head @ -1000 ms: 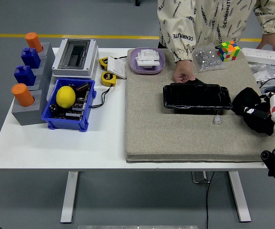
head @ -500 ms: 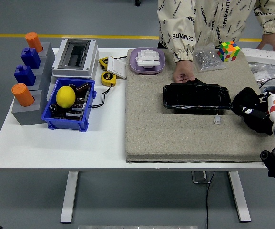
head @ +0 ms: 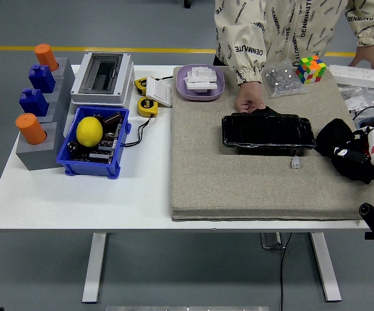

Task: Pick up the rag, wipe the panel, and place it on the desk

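A glossy black panel (head: 268, 131) lies flat in the middle of the grey felt mat (head: 238, 181). A person's hand (head: 249, 100) rests at the panel's far left edge. The black rag (head: 332, 134) is bunched on the mat just right of the panel. My right hand (head: 354, 159), black with a white and orange wrist, lies on the rag's right part. Black on black hides its grip. The left arm is out of sight.
A blue bin (head: 94, 144) with a lemon, a grey switch box (head: 102, 78), tape measures and grey blocks with orange and blue pegs sit on the left. A purple tray (head: 200, 82), a bag of parts and a colour cube (head: 310, 69) lie along the mat's far edge.
My right forearm has drifted slightly right and down at the picture's edge. The rag, the panel and the person's hand stay where they were.
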### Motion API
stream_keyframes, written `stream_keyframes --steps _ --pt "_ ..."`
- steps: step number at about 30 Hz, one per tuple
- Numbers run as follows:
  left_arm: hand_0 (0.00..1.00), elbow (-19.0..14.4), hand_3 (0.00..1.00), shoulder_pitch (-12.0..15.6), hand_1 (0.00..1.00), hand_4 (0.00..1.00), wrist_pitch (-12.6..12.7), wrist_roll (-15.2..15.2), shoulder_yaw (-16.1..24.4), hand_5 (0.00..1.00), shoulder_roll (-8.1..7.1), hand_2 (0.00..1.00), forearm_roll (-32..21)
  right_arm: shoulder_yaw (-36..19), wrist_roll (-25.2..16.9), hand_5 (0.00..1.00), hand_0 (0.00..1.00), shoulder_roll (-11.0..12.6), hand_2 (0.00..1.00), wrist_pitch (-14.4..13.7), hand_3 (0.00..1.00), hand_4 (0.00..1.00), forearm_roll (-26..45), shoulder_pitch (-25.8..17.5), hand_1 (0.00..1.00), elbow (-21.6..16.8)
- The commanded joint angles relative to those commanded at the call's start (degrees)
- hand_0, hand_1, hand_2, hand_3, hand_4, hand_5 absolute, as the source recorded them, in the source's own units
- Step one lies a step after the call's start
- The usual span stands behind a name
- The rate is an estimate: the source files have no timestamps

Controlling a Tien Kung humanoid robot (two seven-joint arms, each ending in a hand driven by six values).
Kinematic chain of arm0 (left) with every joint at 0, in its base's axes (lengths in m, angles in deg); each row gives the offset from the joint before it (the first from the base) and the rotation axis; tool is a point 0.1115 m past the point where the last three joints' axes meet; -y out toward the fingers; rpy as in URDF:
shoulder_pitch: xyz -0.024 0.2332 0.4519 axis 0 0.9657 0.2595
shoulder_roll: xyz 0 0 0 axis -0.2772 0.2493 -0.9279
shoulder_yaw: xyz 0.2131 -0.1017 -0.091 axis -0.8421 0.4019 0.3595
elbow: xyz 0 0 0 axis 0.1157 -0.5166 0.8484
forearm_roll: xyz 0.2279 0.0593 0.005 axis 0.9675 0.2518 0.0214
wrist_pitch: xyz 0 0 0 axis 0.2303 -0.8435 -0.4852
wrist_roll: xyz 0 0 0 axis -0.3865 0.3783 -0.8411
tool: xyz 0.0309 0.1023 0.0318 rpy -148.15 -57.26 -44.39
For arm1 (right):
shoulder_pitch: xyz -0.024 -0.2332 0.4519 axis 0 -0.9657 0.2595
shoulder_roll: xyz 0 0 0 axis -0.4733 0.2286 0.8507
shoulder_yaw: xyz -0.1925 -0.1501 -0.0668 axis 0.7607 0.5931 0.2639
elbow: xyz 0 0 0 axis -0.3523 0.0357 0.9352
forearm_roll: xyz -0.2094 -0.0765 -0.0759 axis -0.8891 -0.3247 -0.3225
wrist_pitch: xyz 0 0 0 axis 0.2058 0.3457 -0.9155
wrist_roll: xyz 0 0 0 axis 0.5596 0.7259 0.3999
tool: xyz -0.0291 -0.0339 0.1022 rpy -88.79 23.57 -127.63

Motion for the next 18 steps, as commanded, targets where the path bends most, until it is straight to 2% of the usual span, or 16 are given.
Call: stream_keyframes --steps 9,18 --pt "0.604 0.1 0.561 0.0 0.642 0.628 0.0 0.0 -0.1 0.445 0.08 0.657 -0.2 0.9 -2.6 0.588 0.664 -0.9 0.692 -1.0 0.693 0.998 3.0 1.2 0.641 5.7" --pt "0.604 0.0 0.561 -0.1 0.642 0.627 0.0 0.0 0.0 0.444 0.07 0.657 -0.1 1.8 -3.4 0.57 0.642 -1.2 0.68 -2.5 0.661 0.998 3.6 2.1 0.625 6.2"
